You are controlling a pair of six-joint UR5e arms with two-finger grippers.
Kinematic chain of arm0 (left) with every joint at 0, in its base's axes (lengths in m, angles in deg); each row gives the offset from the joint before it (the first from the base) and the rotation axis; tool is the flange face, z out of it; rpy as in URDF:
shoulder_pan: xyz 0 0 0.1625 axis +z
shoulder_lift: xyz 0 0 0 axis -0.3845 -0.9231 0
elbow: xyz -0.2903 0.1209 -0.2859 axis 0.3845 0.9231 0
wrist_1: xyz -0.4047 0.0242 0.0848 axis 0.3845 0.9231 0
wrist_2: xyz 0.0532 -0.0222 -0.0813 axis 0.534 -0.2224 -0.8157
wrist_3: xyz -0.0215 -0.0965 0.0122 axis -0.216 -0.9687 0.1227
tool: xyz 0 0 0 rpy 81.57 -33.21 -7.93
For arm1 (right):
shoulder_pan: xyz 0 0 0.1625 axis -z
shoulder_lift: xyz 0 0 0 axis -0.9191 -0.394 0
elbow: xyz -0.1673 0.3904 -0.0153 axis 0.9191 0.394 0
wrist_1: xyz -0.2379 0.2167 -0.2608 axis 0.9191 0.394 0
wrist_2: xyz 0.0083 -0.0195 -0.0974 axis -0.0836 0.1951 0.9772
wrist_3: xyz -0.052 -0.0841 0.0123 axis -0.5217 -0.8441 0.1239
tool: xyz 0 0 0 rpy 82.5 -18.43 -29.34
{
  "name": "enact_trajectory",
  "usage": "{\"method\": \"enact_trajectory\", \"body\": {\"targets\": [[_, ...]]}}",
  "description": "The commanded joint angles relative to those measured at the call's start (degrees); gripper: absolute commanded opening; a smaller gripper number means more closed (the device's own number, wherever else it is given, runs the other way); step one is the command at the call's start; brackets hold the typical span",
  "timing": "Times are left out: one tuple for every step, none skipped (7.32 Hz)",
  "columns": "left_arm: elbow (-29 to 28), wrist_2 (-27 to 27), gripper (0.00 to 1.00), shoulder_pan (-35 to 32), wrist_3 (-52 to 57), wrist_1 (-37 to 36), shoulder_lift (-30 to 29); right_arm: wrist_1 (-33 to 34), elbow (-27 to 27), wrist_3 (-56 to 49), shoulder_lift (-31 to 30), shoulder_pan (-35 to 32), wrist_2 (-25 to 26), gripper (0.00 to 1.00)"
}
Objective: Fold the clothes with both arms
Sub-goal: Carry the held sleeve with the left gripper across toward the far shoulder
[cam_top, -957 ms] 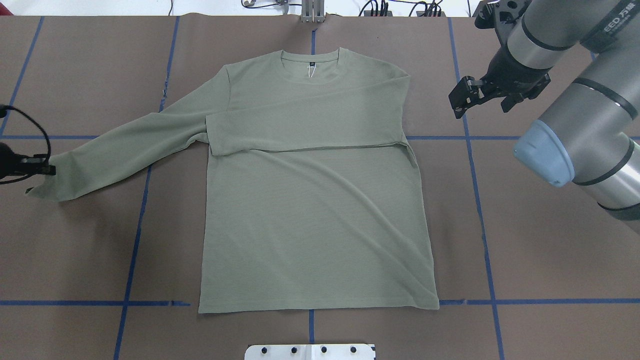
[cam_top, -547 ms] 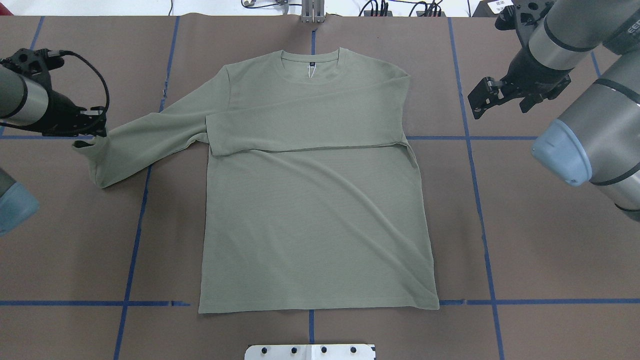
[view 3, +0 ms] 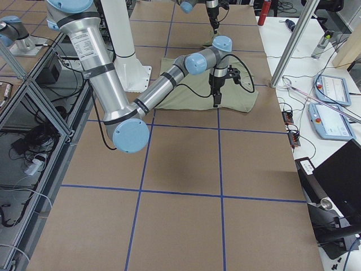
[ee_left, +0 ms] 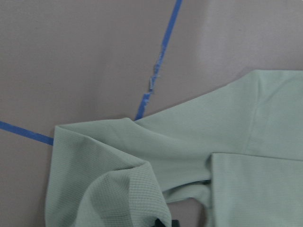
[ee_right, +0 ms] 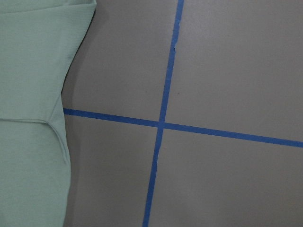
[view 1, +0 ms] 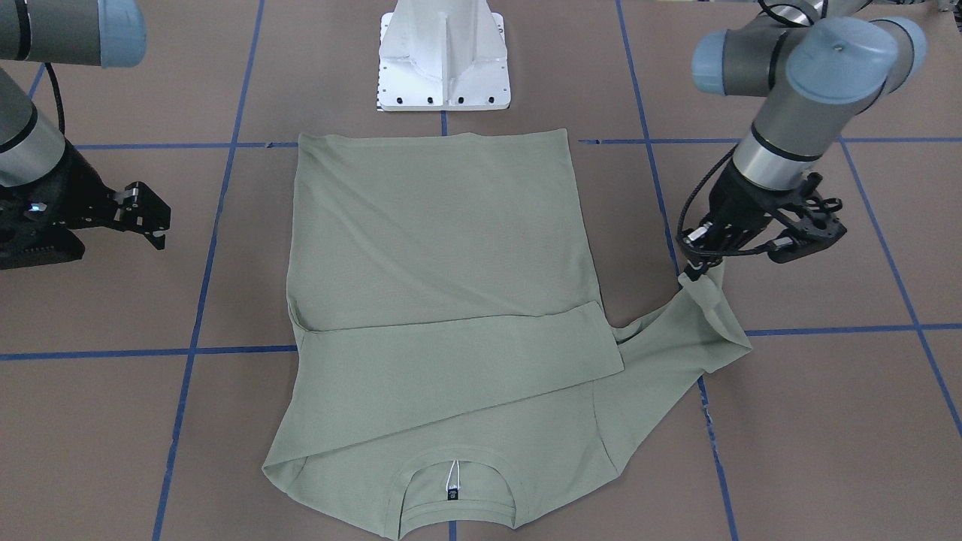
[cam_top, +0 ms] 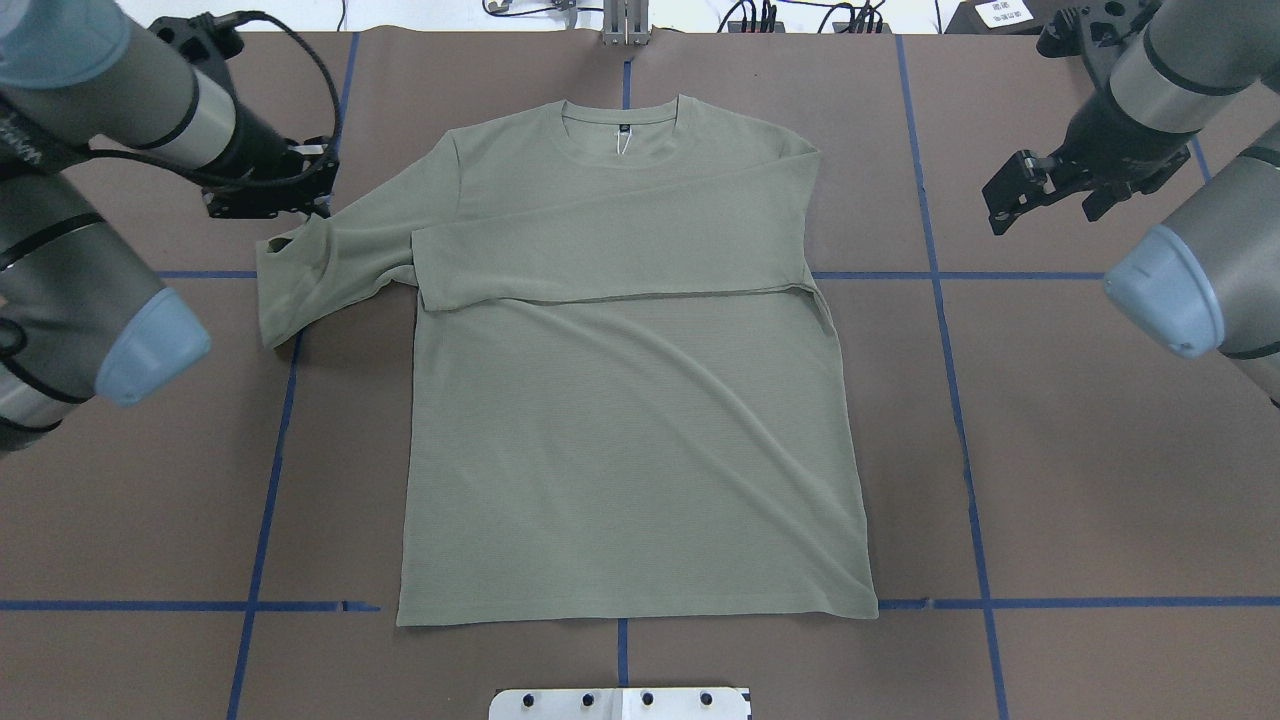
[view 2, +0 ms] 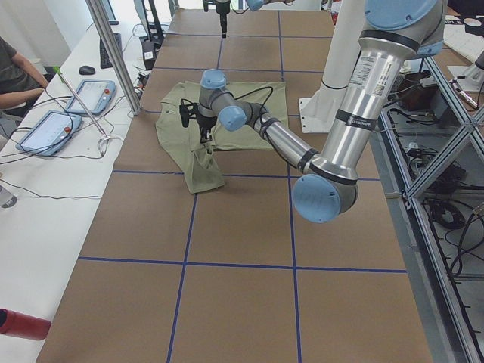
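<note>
The clothes are one sage-green long-sleeved shirt (cam_top: 630, 420) lying flat, collar at the far edge. One sleeve (cam_top: 610, 250) is folded across the chest. My left gripper (cam_top: 318, 208) is shut on the cuff of the other sleeve (cam_top: 295, 275), which is lifted and doubled back beside the shoulder. The front view shows the same left gripper (view 1: 703, 259) with the cuff (view 1: 710, 300) hanging below it. The left wrist view looks down on the bunched sleeve (ee_left: 118, 189). My right gripper (cam_top: 1000, 200) (view 1: 154, 218) hangs open over bare table, apart from the shirt's side.
The white pedestal (view 1: 443, 60) stands at the near table edge behind the shirt's hem. Blue tape lines (ee_right: 161, 124) grid the brown table. Cables (cam_top: 800, 15) lie along the far edge. A person's arm (view 2: 15, 76) and tablets (view 2: 91, 94) are at a side desk.
My left gripper has carried the sleeve cuff from the table's left side inward and toward the far edge, up next to the shoulder. The right gripper has drawn further right, away from the shirt.
</note>
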Motion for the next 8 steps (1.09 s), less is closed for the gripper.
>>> {"method": "enact_trajectory", "body": {"targets": [[-6.1,0.0,0.00,2.3,-9.8,-2.7,-12.5,-0.2,0.0,-8.8,-5.5,-4.4,-2.2,1.00],[-10.5,0.0,0.00,3.5,-13.9,-2.7,-18.6,-0.2,0.2,-12.3,-7.3,-6.3,-2.3,1.00],[-18.5,0.3,0.00,6.2,-19.0,-2.4,-27.3,-0.2,0.2,-15.4,-9.4,-7.9,-2.5,1.00],[-24.6,0.3,0.00,7.0,-21.9,-1.5,-33.9,-0.2,0.2,-17.2,-10.8,-9.0,-2.7,1.00],[-27.8,0.3,0.00,8.0,-24.2,0.0,-38.4,-0.2,0.4,-18.5,-11.8,-9.7,-2.7,1.00],[-30.8,0.5,0.00,10.5,-26.1,1.7,-41.7,-0.2,1.0,-19.3,-12.1,-10.2,-2.9,1.00],[-34.9,0.7,0.00,12.9,-28.7,4.6,-44.4,-0.3,1.7,-19.7,-12.2,-10.3,-3.2,1.00],[-39.9,2.4,0.00,14.4,-31.0,9.4,-45.9,-0.2,1.9,-19.9,-12.3,-10.7,-3.3,1.00]]}}
